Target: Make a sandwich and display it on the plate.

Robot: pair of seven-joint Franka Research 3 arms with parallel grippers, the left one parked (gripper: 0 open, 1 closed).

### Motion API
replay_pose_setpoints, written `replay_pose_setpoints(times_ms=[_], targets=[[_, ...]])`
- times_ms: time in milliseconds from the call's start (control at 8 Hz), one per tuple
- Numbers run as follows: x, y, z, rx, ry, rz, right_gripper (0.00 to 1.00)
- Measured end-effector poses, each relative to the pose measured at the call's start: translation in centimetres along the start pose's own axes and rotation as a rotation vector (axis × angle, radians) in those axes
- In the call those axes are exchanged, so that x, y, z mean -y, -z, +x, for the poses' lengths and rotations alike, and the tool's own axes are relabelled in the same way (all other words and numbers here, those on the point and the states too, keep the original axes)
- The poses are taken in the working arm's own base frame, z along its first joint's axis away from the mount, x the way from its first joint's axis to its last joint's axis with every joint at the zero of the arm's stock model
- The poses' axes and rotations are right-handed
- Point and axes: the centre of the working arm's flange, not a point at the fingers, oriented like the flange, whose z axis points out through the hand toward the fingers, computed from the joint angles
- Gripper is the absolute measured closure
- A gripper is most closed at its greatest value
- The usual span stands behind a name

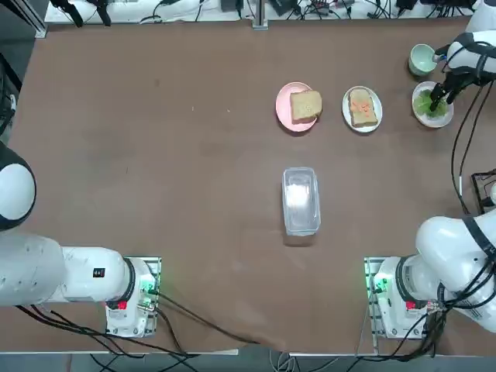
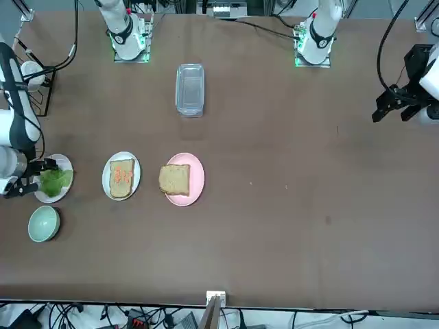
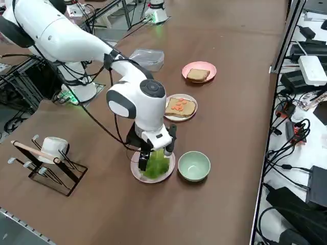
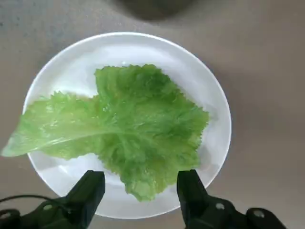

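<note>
The right end effector (image 4: 140, 191) hangs pointing down over a white plate of lettuce (image 4: 66, 67), its two fingers (image 4: 88, 191) spread apart on either side of the near edge of the lettuce leaf (image 4: 133, 129), nothing clasped between them. In the wrist view the leaf lies flat on this plate, one pointed end overhanging the rim. That plate (image 1: 419, 111) sits near the worktop's right edge, toward the far right corner, with a pale green bowl (image 1: 422, 59) just beyond it, closer to that corner.

The sandwich is not yet put together; its parts lie apart in a row along the far half of the worktop. Beside the lettuce plate, toward the middle, stands the other white plate (image 1: 346, 102) bearing a toasted bread slice (image 1: 363, 108) with orange-red bits on top. Next in the row, just beside it, is a pink plate (image 1: 284, 116) carrying a plain toasted slice (image 1: 306, 105). The three plates stand near one another without touching.

A clear plastic container (image 1: 301, 200) lies near the worktop's centre, well apart from the plates. In the right side view a wire rack (image 3: 48, 171) holding a white cup (image 3: 52, 148) stands by the worktop's right edge, nearer the robot's base
</note>
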Motion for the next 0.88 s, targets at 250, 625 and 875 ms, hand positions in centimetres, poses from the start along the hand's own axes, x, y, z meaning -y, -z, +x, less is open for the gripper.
replay_pose_setpoints(times_ms=[250, 625, 875], targets=[[0.05, -0.49, 0.02, 0.004, 0.003, 0.002, 0.13], [0.21, -1.06, 0.11, 0.007, 0.007, 0.009, 0.21], [0.15, -1.18, 0.14, 0.010, 0.017, -0.006, 0.34]])
